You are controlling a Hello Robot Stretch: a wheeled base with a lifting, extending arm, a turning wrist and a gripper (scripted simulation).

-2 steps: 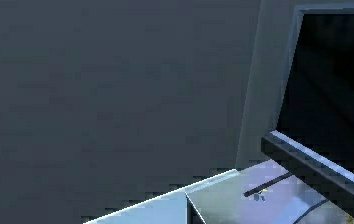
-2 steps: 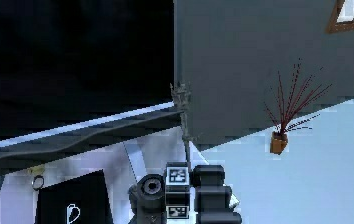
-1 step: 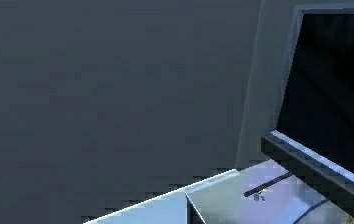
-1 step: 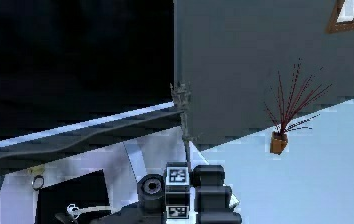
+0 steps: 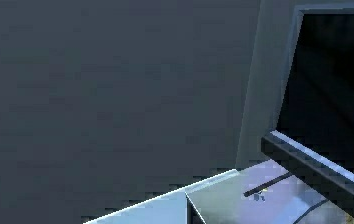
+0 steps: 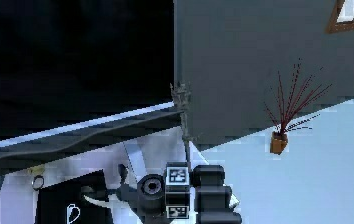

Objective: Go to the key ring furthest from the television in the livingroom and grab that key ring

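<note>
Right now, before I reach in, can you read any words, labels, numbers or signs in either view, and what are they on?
No readable text in either view.
Television screen: dark, nothing written on it.
White squares on the arm: black block marks, not letters or digits.
Plant pot: no label that I can make out.

Your television (image 5: 330, 70) has a glossy black screen in a matt dark frame. At its nine o'clock, the wall (image 5: 105, 90) is smooth, matt grey. In the arm side view, the pot (image 6: 278, 144) at four o'clock is matt brown, and the window frame (image 6: 351, 14) at two o'clock looks wooden.
</note>
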